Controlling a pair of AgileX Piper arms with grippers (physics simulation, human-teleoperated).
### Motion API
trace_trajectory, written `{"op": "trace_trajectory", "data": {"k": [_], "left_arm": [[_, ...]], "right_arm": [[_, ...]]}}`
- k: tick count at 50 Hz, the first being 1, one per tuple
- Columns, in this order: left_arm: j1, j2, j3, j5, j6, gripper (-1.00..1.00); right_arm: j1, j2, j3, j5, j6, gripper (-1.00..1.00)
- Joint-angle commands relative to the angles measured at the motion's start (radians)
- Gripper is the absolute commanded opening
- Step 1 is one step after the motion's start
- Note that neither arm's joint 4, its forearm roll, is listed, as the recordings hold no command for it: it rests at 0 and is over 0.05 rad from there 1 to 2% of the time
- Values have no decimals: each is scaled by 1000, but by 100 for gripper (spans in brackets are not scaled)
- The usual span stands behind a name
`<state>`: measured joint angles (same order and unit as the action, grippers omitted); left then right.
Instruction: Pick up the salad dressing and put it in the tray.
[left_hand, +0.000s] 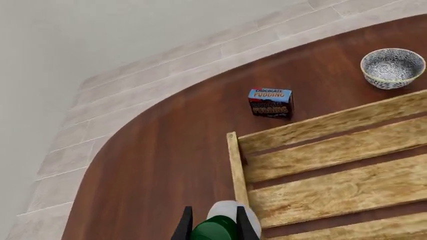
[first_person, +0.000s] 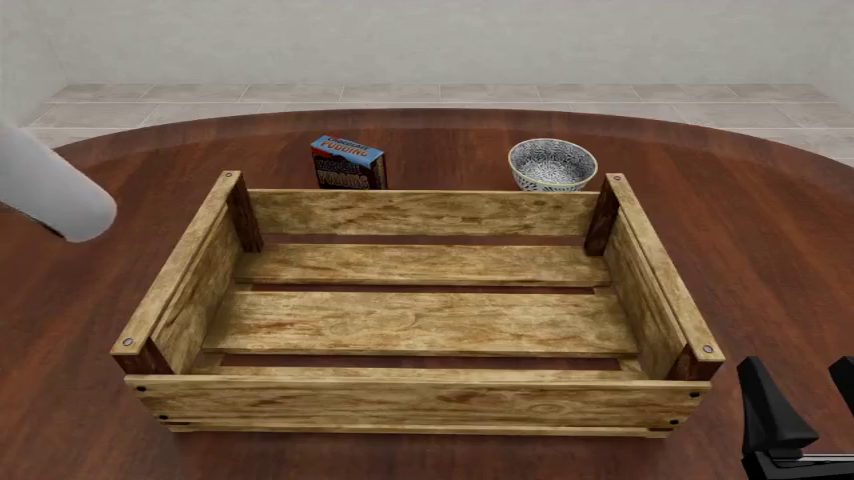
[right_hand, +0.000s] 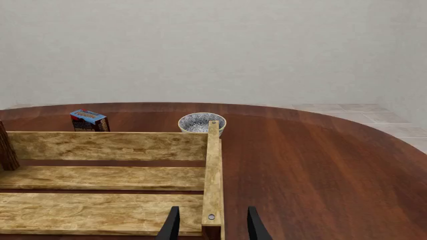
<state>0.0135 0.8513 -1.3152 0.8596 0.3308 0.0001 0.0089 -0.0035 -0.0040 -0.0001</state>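
Blue-red box (first_person: 348, 163) reads "CHOCOLATE PUDDING", 11 o'clock behind tray (first_person: 420, 390) | my left fingers (left_hand: 215, 232) clamp salad dressing (left_hand: 230, 212) | right fingers (right_hand: 212, 225) spread apart.

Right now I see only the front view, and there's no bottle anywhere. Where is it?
Observer: The left wrist view shows the bottle between the left gripper's fingers.
Operator: Is it over the tray?
Observer: In that view it lines up with the tray's side wall, not its middle.
Operator: What does it look like?
Observer: White and rounded, with a green part nearest the gripper.
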Motion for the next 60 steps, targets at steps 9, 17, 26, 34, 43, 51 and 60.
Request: {"op": "trace_trajectory", "data": {"k": [9,17,26,34,43,51,60], "left_arm": [[-137,163,15,-160,39,-100],[-203,268,26,-255,66,-100],[-253,361,9,-319,90,-100],[-284,446,-14,-364,99,-100],[-315,549,-37,-414,95,-100],[-331,619,-4,-488,104,-100],[-354,701,4,-542,123,-100]], "right_arm": [[0,0,0,0,0,100],[0,0,0,0,0,100],[0,0,0,0,0,100],[0,0,0,0,0,100],[0,0,0,0,0,100],[0,0,0,0,0,100],[0,0,0,0,0,100]]}}
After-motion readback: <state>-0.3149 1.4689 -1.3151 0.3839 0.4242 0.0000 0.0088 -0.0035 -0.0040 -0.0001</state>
